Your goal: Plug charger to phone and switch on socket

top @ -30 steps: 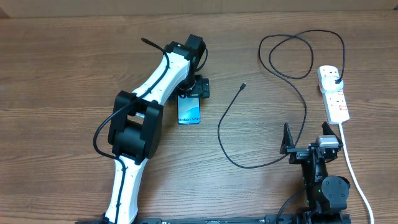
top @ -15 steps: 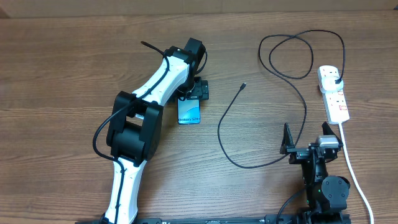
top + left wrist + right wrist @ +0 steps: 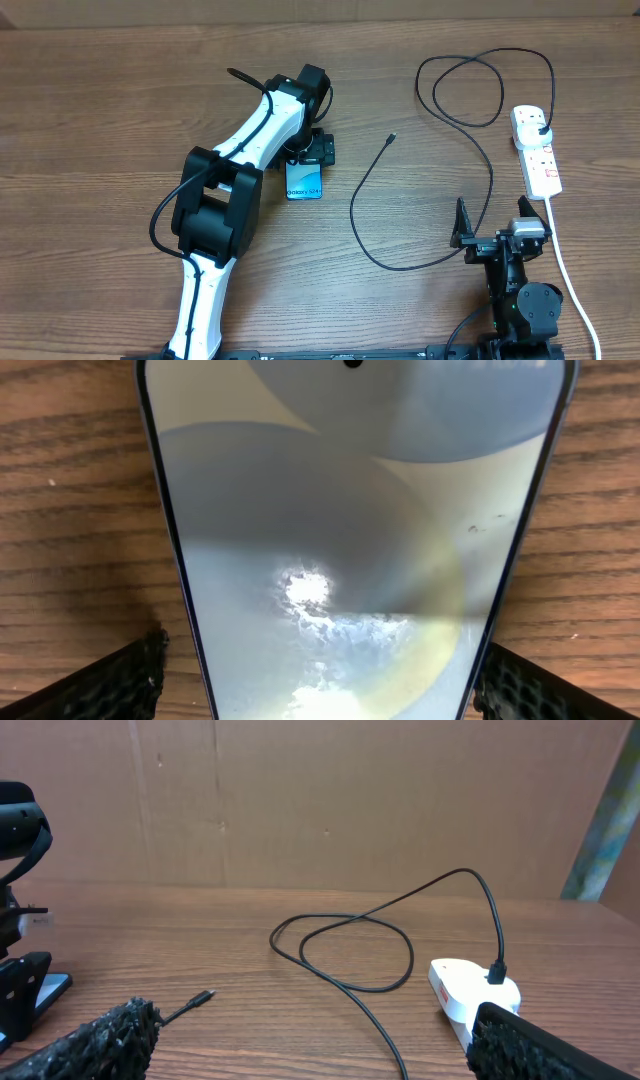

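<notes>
Left gripper (image 3: 315, 150) (image 3: 325, 675) – jaws fully apart, holding nothing. It is lowered over the far end of the phone (image 3: 305, 180) (image 3: 350, 540); in the wrist view one finger (image 3: 115, 680) stands on each side of the phone's long edges. Whether the fingers touch those edges cannot be told.

Phone – lies flat and screen up on the wooden table (image 3: 100, 100), left of centre, with its near end clear of the gripper.

Right gripper (image 3: 492, 222) (image 3: 320, 1050) – jaws fully apart, empty, held above the table at the near right, well apart from the phone.

Charger cable (image 3: 352, 208) (image 3: 465, 872) – thin, black, lying loose on the table between the two arms. Its connector tip (image 3: 391, 138) (image 3: 205, 995) rests free on the wood to the right of the phone, near it but not touching. From the tip the cable curves toward the near edge, passes just beside the right gripper's fingers, runs away again, and makes a loop at the far right.

Plug (image 3: 541, 128) (image 3: 497, 975) – white, seated in the far end of the power strip (image 3: 537, 150) (image 3: 470, 992).

Power strip – white, at the right edge of the table, with red markings on top; the switch position cannot be read. Its thick white cord (image 3: 565, 270) trails toward the near edge, past the right arm.
</notes>
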`<control>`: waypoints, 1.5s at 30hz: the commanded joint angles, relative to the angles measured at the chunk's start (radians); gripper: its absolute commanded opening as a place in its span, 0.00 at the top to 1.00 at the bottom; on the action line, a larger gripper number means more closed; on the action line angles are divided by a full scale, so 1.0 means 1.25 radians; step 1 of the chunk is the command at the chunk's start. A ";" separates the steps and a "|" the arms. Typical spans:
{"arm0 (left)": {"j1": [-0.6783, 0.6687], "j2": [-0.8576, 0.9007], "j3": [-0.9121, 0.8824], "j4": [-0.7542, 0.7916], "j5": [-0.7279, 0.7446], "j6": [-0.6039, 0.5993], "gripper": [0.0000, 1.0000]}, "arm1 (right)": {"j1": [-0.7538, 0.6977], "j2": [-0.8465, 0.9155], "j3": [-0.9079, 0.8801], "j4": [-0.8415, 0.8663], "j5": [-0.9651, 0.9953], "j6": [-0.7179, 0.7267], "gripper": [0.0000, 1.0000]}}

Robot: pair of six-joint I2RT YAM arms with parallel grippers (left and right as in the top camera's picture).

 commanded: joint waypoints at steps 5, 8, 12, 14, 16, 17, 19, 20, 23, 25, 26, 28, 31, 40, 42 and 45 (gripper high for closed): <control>-0.011 0.024 -0.030 0.006 0.042 -0.009 0.04 | 0.000 -0.004 -0.008 0.003 0.005 0.008 0.00; -0.011 0.024 -0.030 0.006 0.043 -0.009 0.08 | 0.000 -0.004 -0.008 0.003 0.005 0.008 0.00; -0.011 0.024 -0.030 0.005 0.045 -0.015 0.14 | 0.000 -0.004 -0.008 0.003 0.005 0.008 0.00; -0.011 0.024 -0.030 0.005 0.045 -0.015 0.15 | 0.000 -0.004 -0.008 0.003 0.005 0.008 0.00; -0.011 0.024 -0.030 0.003 0.045 -0.015 0.16 | 0.000 -0.004 -0.008 0.003 0.005 0.008 0.00; -0.011 0.024 -0.030 0.003 0.046 -0.015 0.16 | 0.000 -0.004 -0.008 0.003 0.005 0.008 0.00; -0.011 0.023 -0.029 0.003 0.046 -0.015 0.17 | 0.000 -0.004 -0.008 0.003 0.005 0.008 0.00; -0.010 0.023 -0.028 0.002 0.045 -0.015 0.16 | 0.000 -0.004 -0.008 0.003 0.005 0.008 0.00; -0.009 0.021 -0.020 -0.004 0.045 -0.015 0.18 | 0.000 -0.004 -0.008 0.003 0.005 0.008 0.00; -0.009 0.020 -0.007 -0.014 0.045 -0.014 0.19 | 0.000 -0.004 -0.008 0.003 0.005 0.008 0.00; -0.009 0.020 0.000 -0.020 0.045 -0.014 0.20 | 0.000 -0.004 -0.008 0.003 0.005 0.008 0.00; -0.009 0.020 0.029 -0.046 0.045 -0.014 0.19 | 0.000 -0.004 -0.008 0.003 0.005 0.008 0.00; -0.009 0.020 0.088 -0.107 0.054 -0.015 0.19 | 0.000 -0.004 -0.008 0.003 0.005 0.008 0.00; -0.009 0.020 0.171 -0.324 0.394 0.097 0.21 | 0.000 -0.004 -0.008 0.003 0.005 0.008 0.00; -0.009 0.020 0.171 -0.356 0.504 0.131 0.22 | 0.000 -0.004 -0.008 0.003 0.005 0.008 0.00; -0.004 0.020 0.171 -0.403 0.648 0.149 0.23 | 0.000 -0.004 -0.008 0.003 0.005 0.008 0.00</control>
